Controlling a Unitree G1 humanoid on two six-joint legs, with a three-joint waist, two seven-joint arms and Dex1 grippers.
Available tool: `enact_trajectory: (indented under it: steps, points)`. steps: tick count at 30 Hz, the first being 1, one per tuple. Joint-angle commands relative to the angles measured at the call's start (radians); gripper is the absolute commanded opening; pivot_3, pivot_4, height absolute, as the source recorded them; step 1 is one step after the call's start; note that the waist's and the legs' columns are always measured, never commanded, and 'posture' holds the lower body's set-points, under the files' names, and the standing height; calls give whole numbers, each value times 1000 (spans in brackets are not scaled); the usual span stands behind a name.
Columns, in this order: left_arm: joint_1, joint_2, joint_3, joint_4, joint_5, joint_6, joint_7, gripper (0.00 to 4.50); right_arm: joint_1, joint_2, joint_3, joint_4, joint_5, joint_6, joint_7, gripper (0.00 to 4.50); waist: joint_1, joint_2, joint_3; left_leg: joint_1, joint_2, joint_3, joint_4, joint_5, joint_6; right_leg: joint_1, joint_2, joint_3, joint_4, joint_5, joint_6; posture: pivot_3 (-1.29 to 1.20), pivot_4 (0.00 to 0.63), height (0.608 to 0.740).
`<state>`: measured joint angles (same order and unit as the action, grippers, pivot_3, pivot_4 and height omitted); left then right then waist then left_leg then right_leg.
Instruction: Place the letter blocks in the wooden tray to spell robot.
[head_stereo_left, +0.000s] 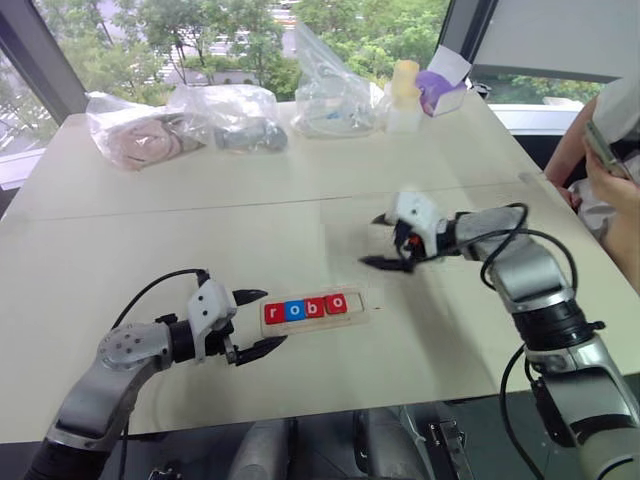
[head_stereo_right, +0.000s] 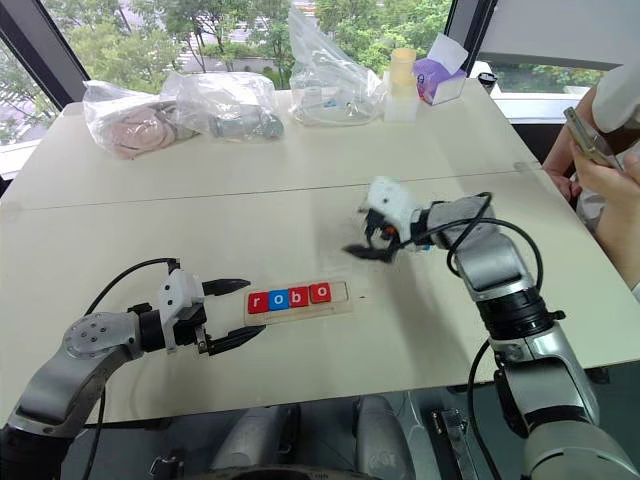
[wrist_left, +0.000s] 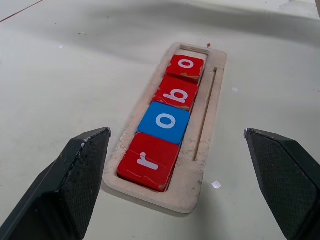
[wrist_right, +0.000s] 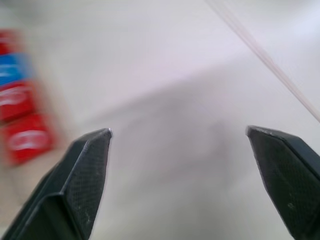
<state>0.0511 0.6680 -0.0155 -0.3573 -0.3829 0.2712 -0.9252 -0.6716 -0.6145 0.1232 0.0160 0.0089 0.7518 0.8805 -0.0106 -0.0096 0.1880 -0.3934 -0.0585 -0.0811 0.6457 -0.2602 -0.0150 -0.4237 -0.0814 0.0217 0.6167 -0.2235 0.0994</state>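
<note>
The wooden tray (head_stereo_left: 357, 303) lies on the table in front of me. In its slot sit letter blocks (wrist_left: 165, 121) in a row: a red r, a blue o, a red b and a red o. The slot's right end is bare. My left gripper (head_stereo_left: 275, 318) is open and low over the table, its fingers either side of the tray's left end without touching it. My right gripper (head_stereo_left: 372, 240) is open and hangs above the table, to the right of the tray and farther back, with nothing between its fingers. In the right wrist view the blocks (wrist_right: 20, 115) appear blurred.
Clear plastic bags (head_stereo_left: 225, 115) with items lie along the table's far side, beside a pale bottle (head_stereo_left: 404, 95) and a purple box (head_stereo_left: 441, 90). A person (head_stereo_left: 610, 160) holding a phone sits at the right edge. A seam (head_stereo_left: 200, 205) crosses the tabletop.
</note>
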Motion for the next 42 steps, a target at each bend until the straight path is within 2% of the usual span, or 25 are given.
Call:
enact_trajectory:
  steps: [1, 10, 17, 18, 19, 24, 30, 34, 42]
  points:
    - [-13, -4, -6, -13, -5, -18, -15, 4500, 29, 54, -137, -56, -38, 249, -229, 4439, 0, 0, 0, 0, 0, 0, 0, 0, 0, 0, 0, 0, 0, 0, 0, 0, 150, 740]
    - [-61, -22, -22, 21, 5, -20, -25, 4500, 28, 210, -285, -43, -14, 522, -486, 4439, -4, 1, 0, 0, 0, 1, 0, 0, 0, -1, 1, 1, 1, 1, 0, 0, 150, 740]
    - [-54, -26, -21, 18, 8, -26, -17, 4500, 43, 285, -343, -50, 27, 587, -563, 4439, -3, 1, -1, 0, 0, 1, 0, 0, 0, -1, 2, 1, 1, 1, 2, 0, 150, 740]
    - [-53, -27, -21, 16, 8, -26, -15, 4500, 39, 299, -360, -39, 33, 595, -577, 3922, -4, 0, -1, 0, 0, 1, 0, 0, 0, 0, 2, 1, 1, 1, 2, 0, 150, 740]
    - [-52, -27, -20, 14, 8, -26, -13, 4500, 37, 308, -370, -33, 37, 599, -587, 3634, -4, 0, -1, 0, 0, 1, 0, 0, 0, 0, 3, 1, 1, 1, 2, 0, 150, 740]
    - [-50, -23, -16, 14, 6, -30, -8, 4500, 62, 312, -335, -88, 55, 624, -596, 1145, -8, 0, -1, 1, 0, 1, 0, 0, 0, 0, 3, 0, 2, 1, 2, 0, 150, 740]
    - [-46, -23, -17, 14, 7, -35, -6, 4500, 146, 316, -256, -262, 88, 718, -591, 1154, -8, 0, -1, 1, 0, 0, -1, 0, 0, 0, 3, 0, 3, 1, 2, 0, 150, 740]
    - [-44, -26, -22, 14, 6, -37, -6, 4500, 222, 374, -231, -477, 138, 860, -594, 1154, -7, 0, -2, 1, 1, 0, -1, 0, 0, 0, 3, 0, 3, 1, 2, 0, 150, 740]
    - [-43, -31, -29, 12, 5, -34, -5, 4500, 313, 384, -218, -602, 229, 863, -631, 1154, -5, 0, -2, 1, 1, 0, 0, 0, 0, 0, 3, 0, 3, 0, 0, 0, 150, 740]
